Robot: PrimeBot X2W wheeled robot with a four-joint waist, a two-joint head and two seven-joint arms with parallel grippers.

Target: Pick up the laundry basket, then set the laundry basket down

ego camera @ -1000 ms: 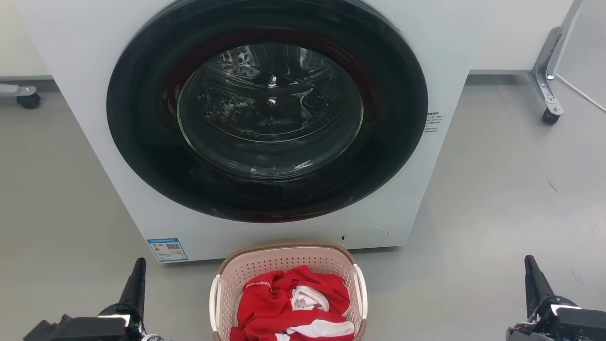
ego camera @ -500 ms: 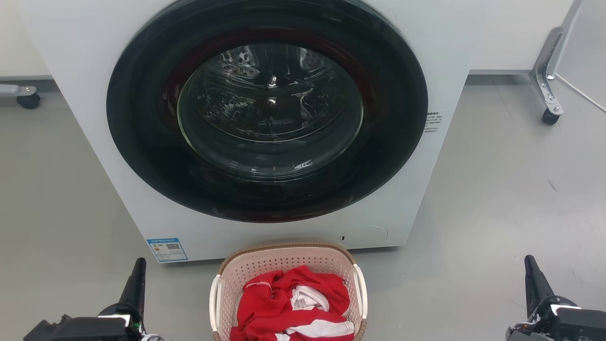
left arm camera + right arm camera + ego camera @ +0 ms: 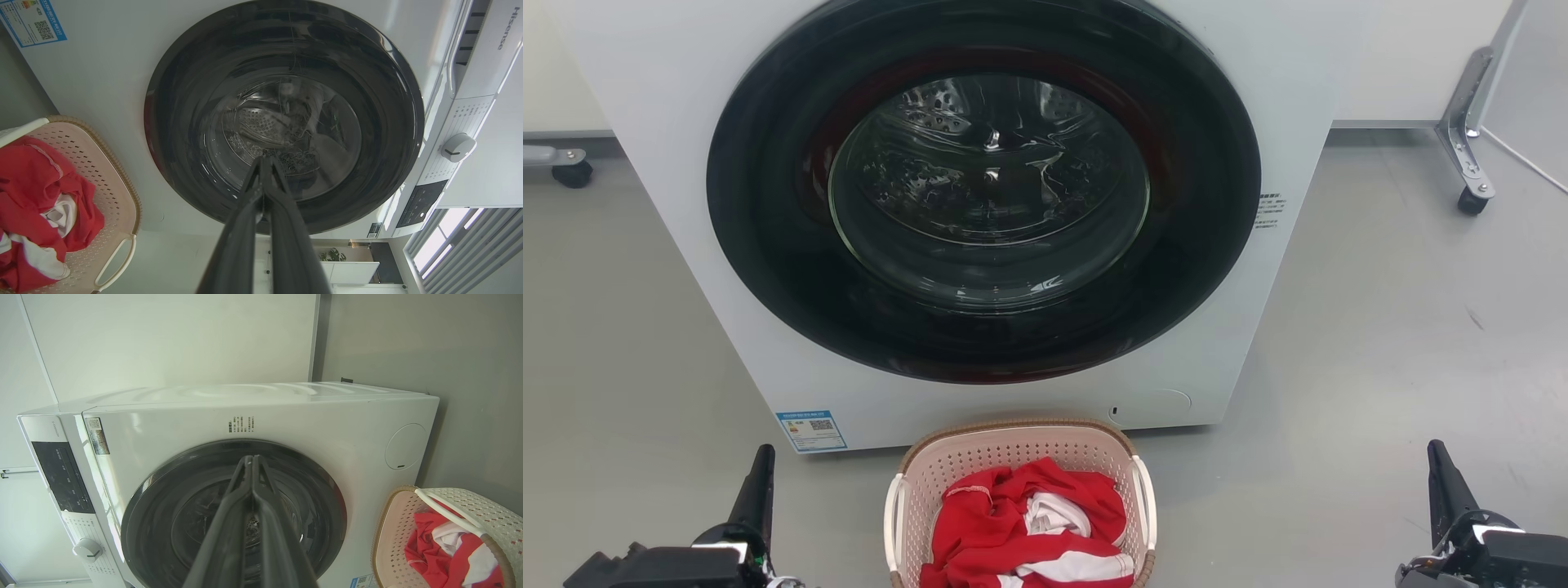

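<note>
Pink plastic laundry basket [image 3: 1013, 453] before the washing machine [image 3: 1290, 122]: likely light, stiff. Grip white side handles [image 3: 1145, 502]. Left claw [image 3: 263, 161], right claw [image 3: 249, 459] pressed together, empty.

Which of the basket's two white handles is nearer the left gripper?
The left-side handle of the laundry basket, facing the left gripper; the other handle sits across the red clothes, toward the right gripper.

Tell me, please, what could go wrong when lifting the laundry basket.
Both the left gripper and right gripper are shut and wide of the laundry basket; a misjudged reach for its white handles may shove it. It sits close to the washing machine, so lifting could knock them together. An uneven lift might spill the red clothes.
</note>
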